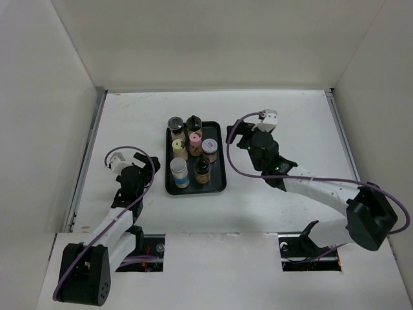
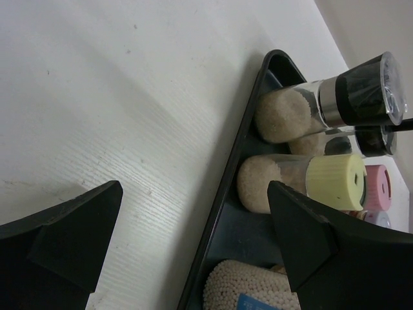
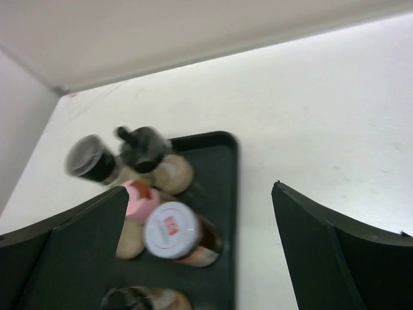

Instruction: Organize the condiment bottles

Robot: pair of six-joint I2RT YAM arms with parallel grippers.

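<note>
Several condiment bottles stand together in a black tray (image 1: pixel 219 184): black-capped (image 1: pixel 175 124), black-topped (image 1: pixel 194 123), yellow-capped (image 1: pixel 179 144), pink-capped (image 1: pixel 195 137), white-capped (image 1: pixel 210 146), a white one with a blue band (image 1: pixel 179 172) and a dark-capped one (image 1: pixel 202 168). My right gripper (image 1: pixel 236 134) hovers open by the tray's far right corner, holding nothing. Its wrist view looks down on the white-capped jar (image 3: pixel 171 229) and the pink cap (image 3: pixel 139 197) between its fingers (image 3: pixel 322 252). My left gripper (image 1: pixel 151 165) is open just left of the tray. Its fingers (image 2: pixel 77 232) are clear of the tray's rim (image 2: pixel 222 194).
White walls enclose the table on the left, back and right. The left wrist view shows the black-capped jar (image 2: pixel 335 103), the yellow-capped jar (image 2: pixel 322 181) and the beaded white bottle (image 2: pixel 251 287) close by. Bare table lies on both sides of the tray.
</note>
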